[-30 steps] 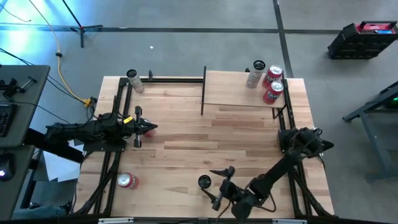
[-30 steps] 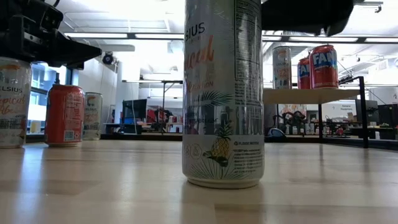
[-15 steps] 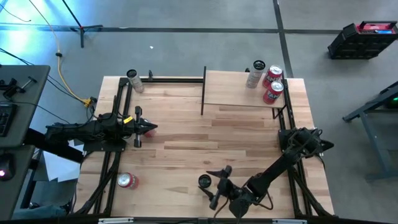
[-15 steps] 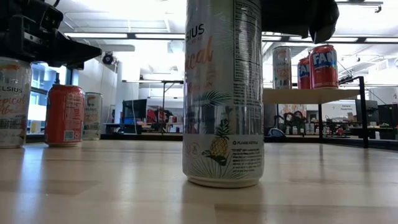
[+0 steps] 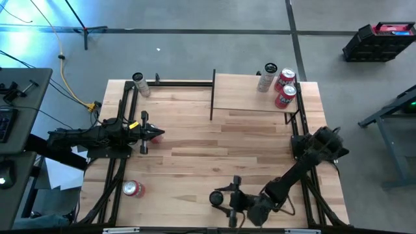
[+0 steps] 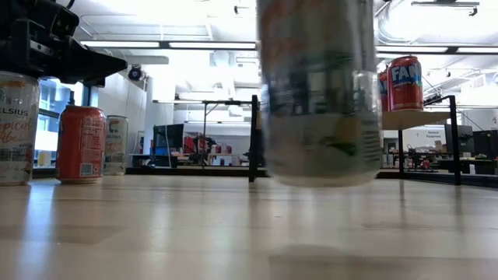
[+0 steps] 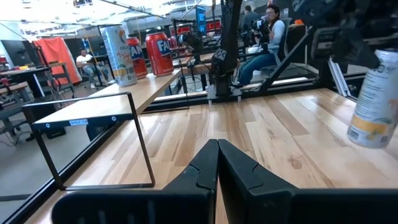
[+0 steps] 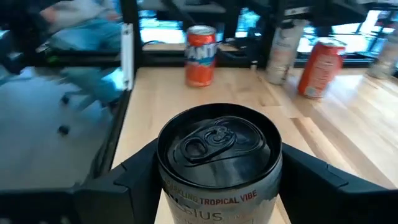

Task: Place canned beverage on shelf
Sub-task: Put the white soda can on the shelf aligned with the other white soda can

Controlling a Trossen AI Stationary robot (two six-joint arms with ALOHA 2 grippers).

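On the planked table [image 5: 214, 143], the right pincer [image 5: 221, 198] grasps a tall can [image 8: 217, 165], lifted clear. The left pincer [image 5: 155, 134] waits clenched, empty.

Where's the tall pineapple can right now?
In the high view the tall can is at the table's near edge, between the right gripper's fingers; the low view shows it lifted off the wood, far from the shelf.

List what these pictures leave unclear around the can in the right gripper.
- Low view: the Celsius can is motion-blurred, its top cut by the frame edge; the label is unreadable.
- Right wrist view: the can fills the space between the fingers, hiding the tabletop below.
- High view: only the can's dark top shows, so the label is not visible.
- Low view: the can hides the left of the shelf.
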